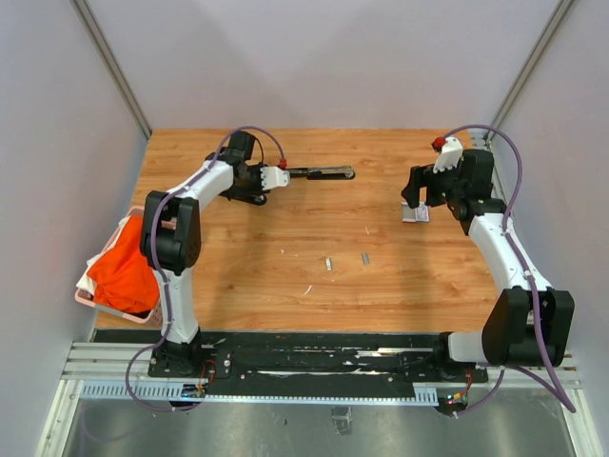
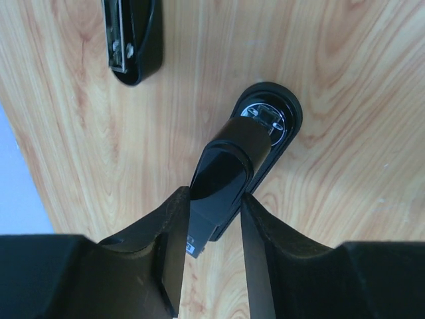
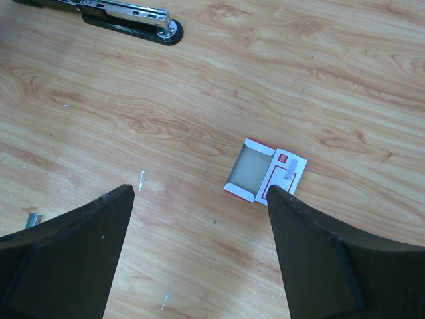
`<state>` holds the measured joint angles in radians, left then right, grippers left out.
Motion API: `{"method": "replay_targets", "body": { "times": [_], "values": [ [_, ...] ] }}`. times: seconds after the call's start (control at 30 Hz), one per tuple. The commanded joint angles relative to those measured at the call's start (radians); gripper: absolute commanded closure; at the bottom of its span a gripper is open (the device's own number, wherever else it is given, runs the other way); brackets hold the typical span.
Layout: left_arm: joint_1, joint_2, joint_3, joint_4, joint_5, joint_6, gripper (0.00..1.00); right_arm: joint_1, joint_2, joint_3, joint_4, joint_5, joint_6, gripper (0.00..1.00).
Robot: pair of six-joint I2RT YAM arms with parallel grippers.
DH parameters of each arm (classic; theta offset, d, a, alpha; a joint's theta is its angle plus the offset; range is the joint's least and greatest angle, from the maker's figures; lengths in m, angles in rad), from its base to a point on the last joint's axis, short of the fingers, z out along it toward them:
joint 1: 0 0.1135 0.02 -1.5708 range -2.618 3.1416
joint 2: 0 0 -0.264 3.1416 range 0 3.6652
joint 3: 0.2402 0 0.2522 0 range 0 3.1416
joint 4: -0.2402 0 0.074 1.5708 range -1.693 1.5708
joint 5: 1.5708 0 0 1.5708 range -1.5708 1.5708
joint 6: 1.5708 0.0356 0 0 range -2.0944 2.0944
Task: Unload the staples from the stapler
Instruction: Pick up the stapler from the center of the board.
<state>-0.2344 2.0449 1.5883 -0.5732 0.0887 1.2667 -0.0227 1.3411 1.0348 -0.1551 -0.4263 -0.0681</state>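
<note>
The black stapler (image 1: 324, 172) lies at the back of the wooden table, left of centre. My left gripper (image 1: 276, 176) is at its near end. In the left wrist view the two fingers (image 2: 169, 232) stand on either side of the stapler's glossy black body (image 2: 222, 169), but the left gripper (image 2: 214, 195) is not yet shut on it. A second black part with a metal channel (image 2: 131, 40) lies beyond. Short grey staples (image 1: 328, 264) lie loose mid-table, and one strip (image 3: 33, 218) shows by my right gripper (image 3: 200, 191). That gripper hangs wide open and holds nothing (image 1: 419, 195).
An open white-and-red box (image 1: 415, 213) lies flat under the right gripper, beside its right finger (image 3: 255, 174). A pink basket with orange cloth (image 1: 119, 271) sits at the table's left edge. Walls close in on three sides.
</note>
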Motion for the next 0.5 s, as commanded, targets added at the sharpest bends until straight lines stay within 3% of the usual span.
{"method": "replay_targets", "body": {
  "times": [0.0,0.3,0.47],
  "values": [
    [-0.061,0.02,0.017,-0.081,0.054,-0.069,0.61,-0.016,0.006,-0.002,0.006,-0.005,-0.009,0.17],
    [-0.171,-0.014,0.031,-0.086,0.046,-0.259,0.55,-0.017,0.0,-0.002,0.008,-0.01,-0.009,0.17],
    [-0.179,-0.025,0.055,-0.039,0.012,-0.312,0.49,-0.017,0.001,-0.003,0.006,-0.018,-0.006,0.17]
  ]
}}
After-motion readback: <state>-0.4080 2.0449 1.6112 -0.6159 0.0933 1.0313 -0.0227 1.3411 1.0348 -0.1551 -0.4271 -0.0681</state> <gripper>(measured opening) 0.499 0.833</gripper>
